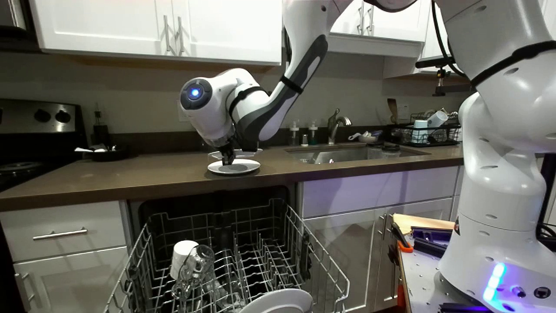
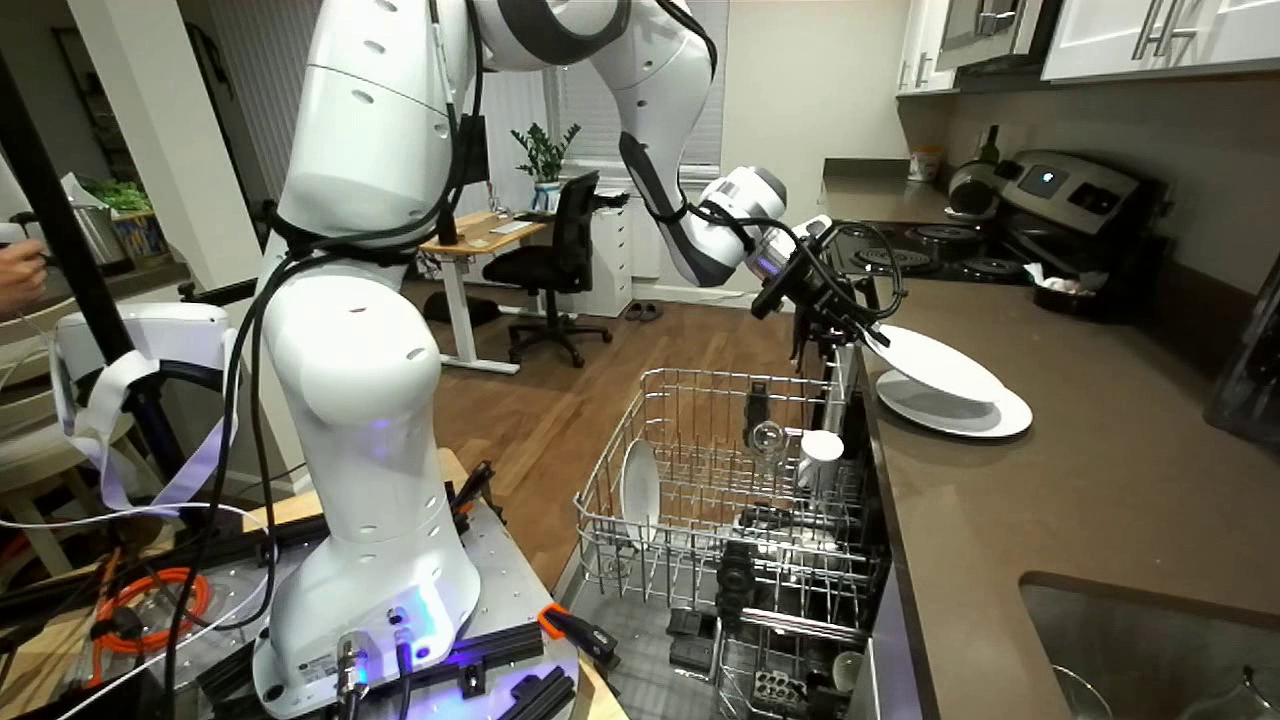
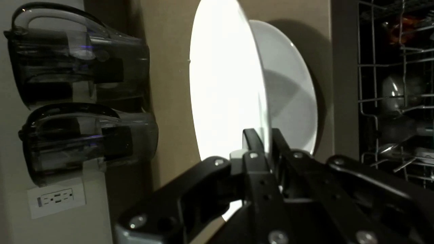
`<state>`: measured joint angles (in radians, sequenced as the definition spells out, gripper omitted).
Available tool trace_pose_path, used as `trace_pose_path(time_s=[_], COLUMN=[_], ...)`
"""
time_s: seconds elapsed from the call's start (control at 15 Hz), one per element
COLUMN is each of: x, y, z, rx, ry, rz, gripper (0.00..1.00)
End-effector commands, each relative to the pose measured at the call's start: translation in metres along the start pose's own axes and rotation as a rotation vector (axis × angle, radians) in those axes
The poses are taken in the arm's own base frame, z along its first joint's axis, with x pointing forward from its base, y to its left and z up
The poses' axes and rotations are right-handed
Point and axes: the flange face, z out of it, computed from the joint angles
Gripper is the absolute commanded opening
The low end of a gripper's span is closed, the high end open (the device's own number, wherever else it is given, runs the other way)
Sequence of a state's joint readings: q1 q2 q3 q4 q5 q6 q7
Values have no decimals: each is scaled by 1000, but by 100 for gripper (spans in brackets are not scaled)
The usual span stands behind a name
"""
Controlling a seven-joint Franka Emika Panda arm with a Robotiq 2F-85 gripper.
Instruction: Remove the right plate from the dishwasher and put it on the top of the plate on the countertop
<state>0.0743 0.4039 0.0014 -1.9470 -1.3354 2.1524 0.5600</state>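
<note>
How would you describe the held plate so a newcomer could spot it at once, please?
Find the brown countertop between stove and sink. Near its front edge, a white lower plate lies flat. Above it is the held plate, set apart by its tilt and its rim in the gripper.

The arm (image 2: 355, 360) is glossy white and rounded, with dark grey panels (image 2: 565, 35), black straps (image 1: 521, 55) and cables (image 2: 290, 262); blue lights (image 1: 195, 92) glow at base (image 1: 467, 256) and wrist (image 1: 213, 121). The black claw (image 3: 266, 139) shows round silver screws (image 3: 253, 155).
</note>
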Motion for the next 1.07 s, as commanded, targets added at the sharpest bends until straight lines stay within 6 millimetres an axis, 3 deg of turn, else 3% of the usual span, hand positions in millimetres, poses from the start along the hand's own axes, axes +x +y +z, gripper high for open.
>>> trace_pose_path(time_s=[0.0, 1.0], x=[17, 35], y=[4, -1], z=[18, 64], rx=[-8, -2], ry=[31, 10], rz=[14, 28], gripper=[8, 11])
